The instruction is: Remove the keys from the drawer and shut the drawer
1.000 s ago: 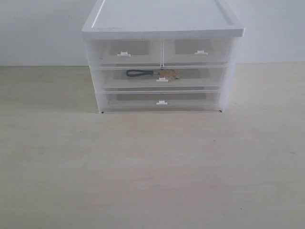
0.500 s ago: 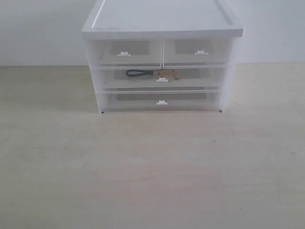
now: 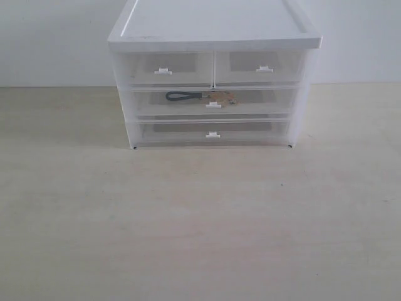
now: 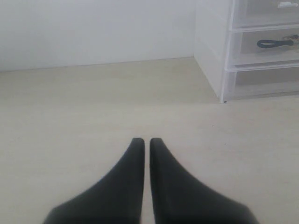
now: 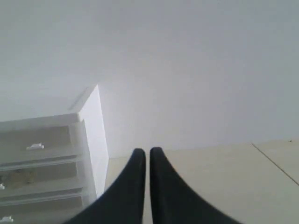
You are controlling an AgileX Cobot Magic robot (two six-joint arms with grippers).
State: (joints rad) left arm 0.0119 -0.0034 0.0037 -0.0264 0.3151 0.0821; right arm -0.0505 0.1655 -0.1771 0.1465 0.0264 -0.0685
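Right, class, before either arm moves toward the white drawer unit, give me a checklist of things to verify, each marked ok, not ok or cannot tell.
1. The keys are located, inside the drawer behind its translucent front: ok.
2. The drawer is open enough to reach in: not ok, it sits shut.
3. The tab handle is in view, nothing in front of it: ok.
4. The left gripper is ready to pinch the handle: not ok, jaws shut.
5. The right gripper is ready: not ok, jaws shut.
6. The keys lie loose, caught on nothing: cannot tell.
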